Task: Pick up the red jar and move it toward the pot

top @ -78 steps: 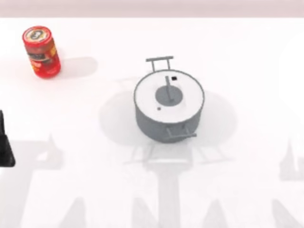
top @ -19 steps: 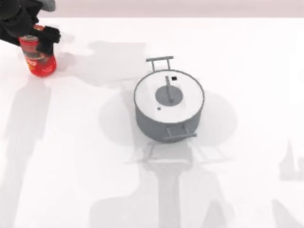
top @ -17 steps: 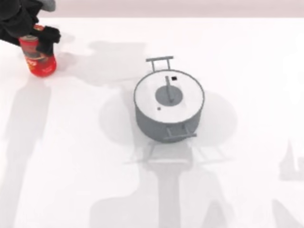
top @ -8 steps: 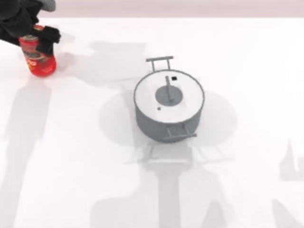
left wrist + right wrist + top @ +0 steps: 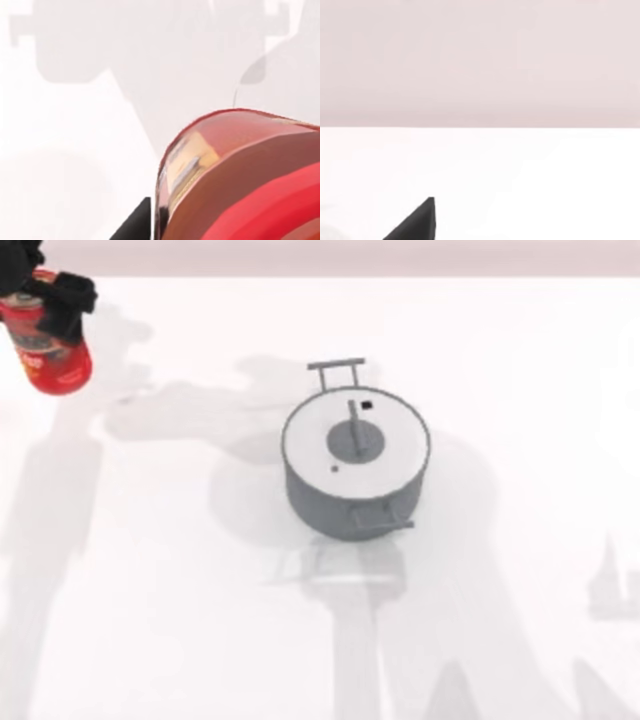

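Note:
The red jar (image 5: 52, 358) hangs at the table's far left, its shadow lying apart from it on the white surface. My left gripper (image 5: 40, 300) is shut on the jar's upper part, black fingers on both sides of the lid. The left wrist view shows the jar (image 5: 240, 170) at its lower right, with one dark fingertip (image 5: 137, 225) against its side. The grey pot (image 5: 300, 490) with its white lid stands mid-table, well to the right of the jar. Only a dark corner of my right gripper (image 5: 417, 225) shows, in the right wrist view; that arm is outside the top view.
The pot's two thin bar handles (image 5: 337, 365) stick out at its far and near sides. Arm shadows lie across the white table (image 5: 150, 590). A pale wall borders the table's far edge.
My left gripper, shut on the jar, has risen and shifted left in the top view, carrying the jar off the table. The pot has not moved.

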